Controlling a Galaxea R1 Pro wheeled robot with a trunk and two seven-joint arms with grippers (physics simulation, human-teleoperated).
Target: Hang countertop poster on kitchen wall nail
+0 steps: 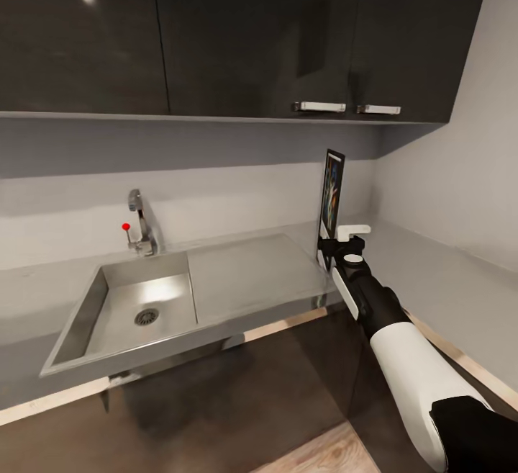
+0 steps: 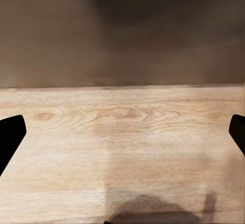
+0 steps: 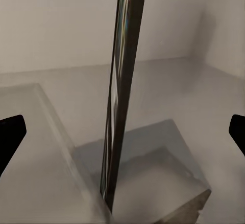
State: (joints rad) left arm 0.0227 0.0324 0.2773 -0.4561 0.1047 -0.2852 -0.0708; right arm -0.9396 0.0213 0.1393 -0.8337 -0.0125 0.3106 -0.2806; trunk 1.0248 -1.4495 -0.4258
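- The poster [image 1: 332,196] still stands on the countertop [image 1: 460,293], upright and edge-on, just right of the sink's [image 1: 119,307] drainboard.
- My right gripper [image 1: 338,239] sits at its bottom edge. The right wrist view shows the frame [image 3: 122,96] running between widely spread fingertips [image 3: 10,132], so it is not yet held.
- My left gripper's fingertips [image 2: 9,134] are spread wide with nothing between them, over wood floor [image 2: 122,147].
- I judge the pick-up not yet done.
- I see no nail from here. Next I need to close my right gripper on the poster and lift it, then find a nail on the wall [image 1: 460,163] and bring the poster's top to it, keeping it clear of the cabinets [image 1: 252,34] above the sink.
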